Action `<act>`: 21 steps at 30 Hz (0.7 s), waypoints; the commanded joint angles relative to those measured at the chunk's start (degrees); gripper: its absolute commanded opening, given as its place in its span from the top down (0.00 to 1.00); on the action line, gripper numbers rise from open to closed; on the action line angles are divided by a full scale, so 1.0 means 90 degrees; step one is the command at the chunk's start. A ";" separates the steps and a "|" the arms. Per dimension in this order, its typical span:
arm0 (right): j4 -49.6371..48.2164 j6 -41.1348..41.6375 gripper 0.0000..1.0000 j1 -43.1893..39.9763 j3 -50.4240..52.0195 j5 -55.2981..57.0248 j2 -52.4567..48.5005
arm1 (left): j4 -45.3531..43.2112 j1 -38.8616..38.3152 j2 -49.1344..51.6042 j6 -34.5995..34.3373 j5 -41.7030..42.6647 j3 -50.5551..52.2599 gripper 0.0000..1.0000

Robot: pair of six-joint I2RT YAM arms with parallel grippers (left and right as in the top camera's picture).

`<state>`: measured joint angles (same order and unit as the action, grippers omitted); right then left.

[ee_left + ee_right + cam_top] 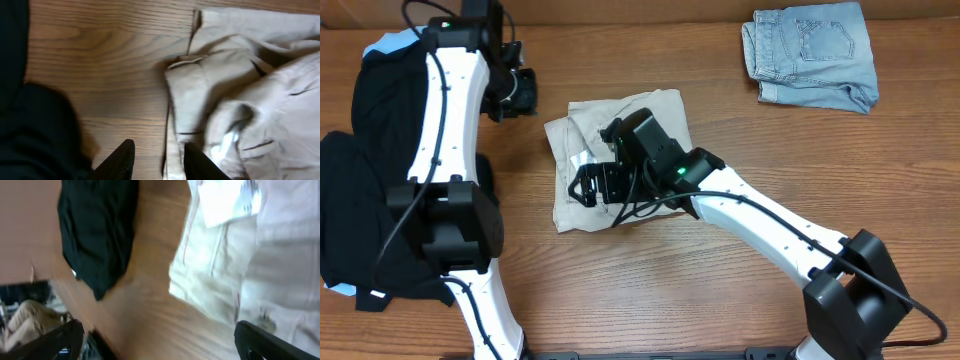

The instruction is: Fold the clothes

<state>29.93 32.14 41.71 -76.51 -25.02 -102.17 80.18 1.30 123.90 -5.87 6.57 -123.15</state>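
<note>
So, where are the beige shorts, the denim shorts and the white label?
beige shorts (pixel 658 110): overhead view, upper right corner.
denim shorts (pixel 815 50): overhead view, middle, near pocket.
white label (pixel 225 202): right wrist view, its middle.

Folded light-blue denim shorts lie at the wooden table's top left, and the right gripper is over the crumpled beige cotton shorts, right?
No. The overhead view shows the folded light-blue denim shorts at the wooden table's top right; the right gripper is over the crumpled beige cotton shorts.

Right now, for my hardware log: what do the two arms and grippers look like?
The left arm and right arm have white links, black joint housings, a black cable along each and a small green light on each. The left gripper and right gripper are black, with tapered fingers.
</note>
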 commanded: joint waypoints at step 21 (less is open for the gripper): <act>0.1547 0.0787 0.96 -0.0425 0.0044 0.1256 -0.0971 | -0.0007 -0.0041 -0.0027 -0.0061 -0.0070 -0.0119 0.58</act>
<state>41.67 37.26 36.73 -76.38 -13.32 -109.47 80.14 1.48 123.90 -5.91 6.37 -123.15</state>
